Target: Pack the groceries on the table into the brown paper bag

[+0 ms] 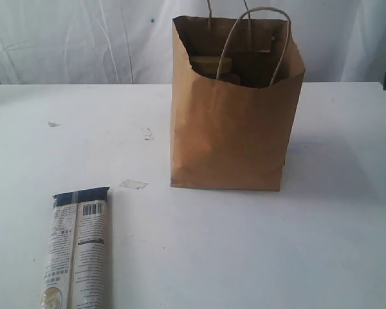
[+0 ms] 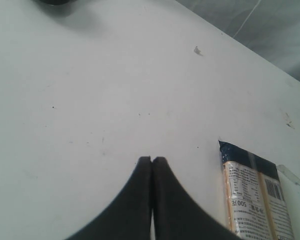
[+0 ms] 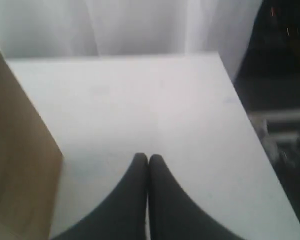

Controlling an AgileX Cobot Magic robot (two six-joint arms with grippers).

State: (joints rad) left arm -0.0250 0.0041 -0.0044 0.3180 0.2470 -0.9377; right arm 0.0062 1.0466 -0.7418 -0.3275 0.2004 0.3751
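Observation:
The brown paper bag (image 1: 235,112) stands upright on the white table (image 1: 199,251), its mouth open, with brownish packaged goods dimly visible inside. A long printed packet (image 1: 77,254) lies flat at the table's front left; the left wrist view shows the packet (image 2: 255,192) beside my fingers. My left gripper (image 2: 152,159) is shut with nothing in it, hovering over bare tabletop. My right gripper (image 3: 148,157) is shut and empty too, over the table beside the bag's wall (image 3: 17,150). Neither arm appears in the exterior view.
A strip of clear tape (image 1: 133,184) and small paper scraps (image 1: 147,134) lie on the table left of the bag. The table's right edge (image 3: 250,130) drops off to a dark area. A white curtain hangs behind.

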